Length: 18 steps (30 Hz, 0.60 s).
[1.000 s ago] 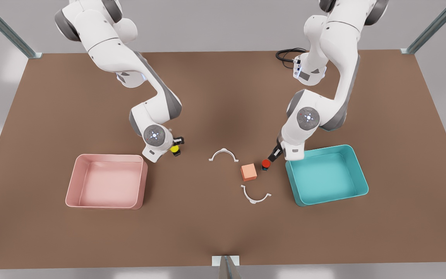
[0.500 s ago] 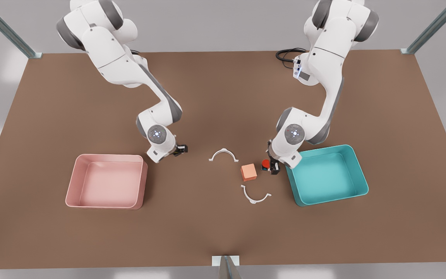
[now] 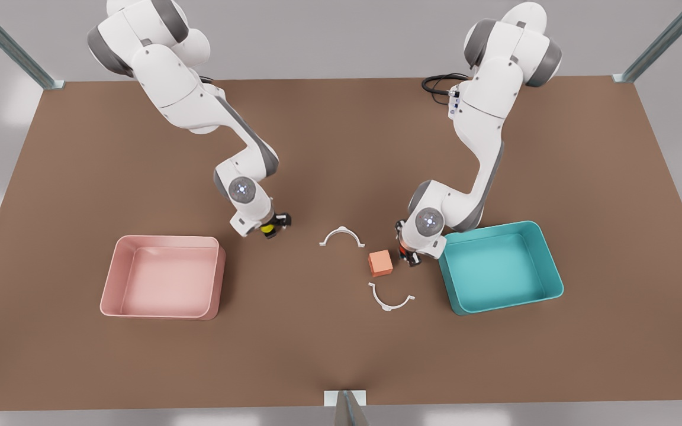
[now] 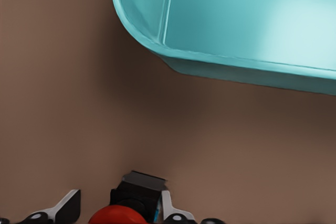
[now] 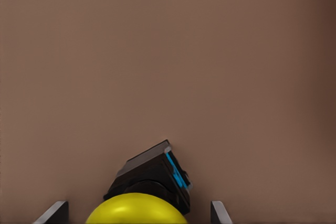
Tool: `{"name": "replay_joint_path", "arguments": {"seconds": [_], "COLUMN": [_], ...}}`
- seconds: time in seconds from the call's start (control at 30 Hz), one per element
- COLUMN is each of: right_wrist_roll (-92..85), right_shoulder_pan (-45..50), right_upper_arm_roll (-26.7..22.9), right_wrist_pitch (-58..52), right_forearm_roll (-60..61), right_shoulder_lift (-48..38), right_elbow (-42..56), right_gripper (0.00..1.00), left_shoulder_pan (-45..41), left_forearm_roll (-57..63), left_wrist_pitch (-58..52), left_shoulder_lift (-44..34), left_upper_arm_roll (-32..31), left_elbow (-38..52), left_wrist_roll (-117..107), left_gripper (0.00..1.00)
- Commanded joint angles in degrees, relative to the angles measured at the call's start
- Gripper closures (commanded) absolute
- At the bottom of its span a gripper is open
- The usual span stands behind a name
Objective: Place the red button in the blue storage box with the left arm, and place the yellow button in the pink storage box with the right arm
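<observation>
In the front view, the left gripper [image 3: 410, 258] is low over the small red-capped push-button [image 3: 404, 255], between a salmon-orange cube [image 3: 380, 263] and the shallow teal-blue plastic storage box [image 3: 499, 267]. The right gripper [image 3: 270, 228] is down at the small yellow-capped push-button [image 3: 266, 228], near the shallow pale pink plastic storage box [image 3: 163, 276], on the brown tabletop [image 3: 341, 148].

In the left wrist view, parted fingers [image 4: 67, 206] straddle the red button [image 4: 117, 215]; no contact is visible.

In the right wrist view, wide-spread fingers [image 5: 54, 212] flank the yellow button [image 5: 137, 209], whose black base sits skewed.

No text, label, brand, number or sign can be read anywhere; the pink storage box [image 3: 163, 278], the blue storage box [image 3: 501, 266], both buttons and the white arms carry no legible markings
</observation>
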Motion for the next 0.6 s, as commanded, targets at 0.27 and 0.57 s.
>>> {"name": "replay_joint_path", "arguments": {"seconds": [0.27, 0.57], "right_wrist_roll": [2.75, 2.22], "right_shoulder_pan": [-0.13, -0.39], "right_upper_arm_roll": [0.04, -0.31], "right_wrist_pitch": [3.65, 1.55], "right_forearm_roll": [0.07, -0.54], "right_shoulder_lift": [-0.34, -1.92], "right_elbow": [-0.35, 0.27], "right_gripper": [0.42, 0.47], "left_shoulder_pan": [-0.27, 1.66], "left_forearm_roll": [1.12, 2.88], "left_wrist_pitch": [0.52, -24.25], "left_shoulder_lift": [-0.07, -13.17], "left_upper_arm_roll": [0.02, 2.48], "left_elbow": [-0.01, 3.07], "left_wrist_roll": [-12.24, 4.90], "left_gripper": [0.53, 0.53]}}
